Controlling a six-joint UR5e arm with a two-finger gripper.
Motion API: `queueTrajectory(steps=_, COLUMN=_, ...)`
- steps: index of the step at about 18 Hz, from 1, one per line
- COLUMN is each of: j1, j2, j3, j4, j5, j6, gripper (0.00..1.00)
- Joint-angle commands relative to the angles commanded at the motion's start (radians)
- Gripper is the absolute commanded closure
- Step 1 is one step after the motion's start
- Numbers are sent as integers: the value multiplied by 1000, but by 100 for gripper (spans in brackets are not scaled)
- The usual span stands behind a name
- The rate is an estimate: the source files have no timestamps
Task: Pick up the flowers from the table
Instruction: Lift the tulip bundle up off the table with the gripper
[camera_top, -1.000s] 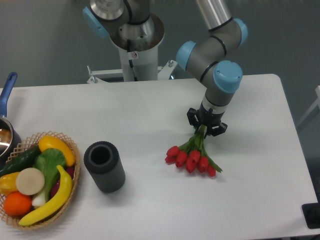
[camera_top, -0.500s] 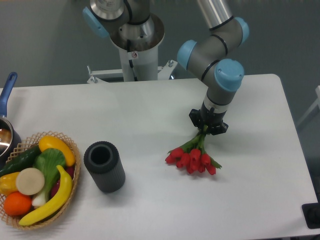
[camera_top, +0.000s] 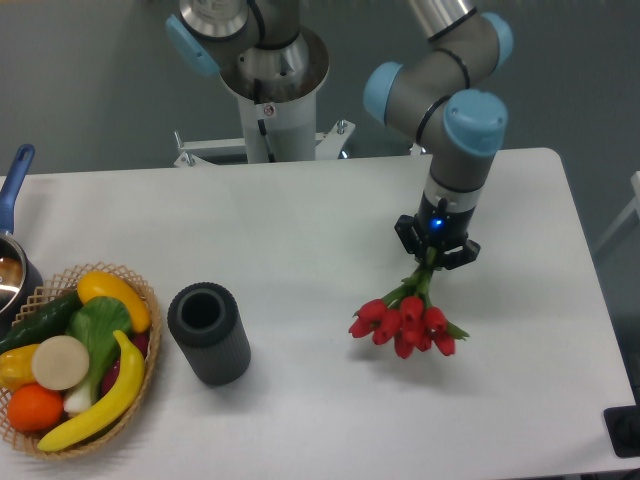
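The flowers (camera_top: 405, 322) are a bunch of red tulips on green stems, hanging heads-down and tilted to the left over the right half of the white table (camera_top: 300, 220). My gripper (camera_top: 436, 253) is shut on the upper end of the stems, pointing downward. The blooms hang close above the tabletop, and I cannot tell whether the lowest ones still touch it. The stem tops are hidden inside the gripper.
A dark ribbed cylinder (camera_top: 208, 333) stands upright left of centre. A wicker basket (camera_top: 138, 369) of fruit and vegetables sits at the front left. A pot with a blue handle (camera_top: 14, 184) is at the left edge. The robot base (camera_top: 272, 80) rises behind the table.
The gripper has moved to the right and slightly up with the flowers in it. The tulip heads have shifted right with it.
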Motion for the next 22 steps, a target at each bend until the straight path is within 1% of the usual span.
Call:
queueTrajectory(steps=3, j1=35, j2=12, j3=51, j4=0, j5=-129, j6=-60, gripper=87)
queueTrajectory(steps=6, j1=55, j2=26, j3=89, j4=0, j5=-209, j6=-109, gripper=87)
queueTrajectory(steps=8, j1=55, j2=31, j3=114, j4=2, j5=-272, j6=-153, gripper=87)
queueTrajectory(steps=10, j1=75, j2=41, j3=140, j4=0, j5=-330, j6=-192, gripper=87)
queueTrajectory(steps=11, j1=80, j2=43, j3=146, j4=0, j5=-345, j6=-200, gripper=87)
queueTrajectory(steps=16, j1=97, j2=57, j3=143, j4=0, j5=-353, j6=-201, gripper=87)
queueTrajectory(steps=22, j1=98, j2=57, j3=143, j4=0, j5=-367, j6=-204, gripper=87)
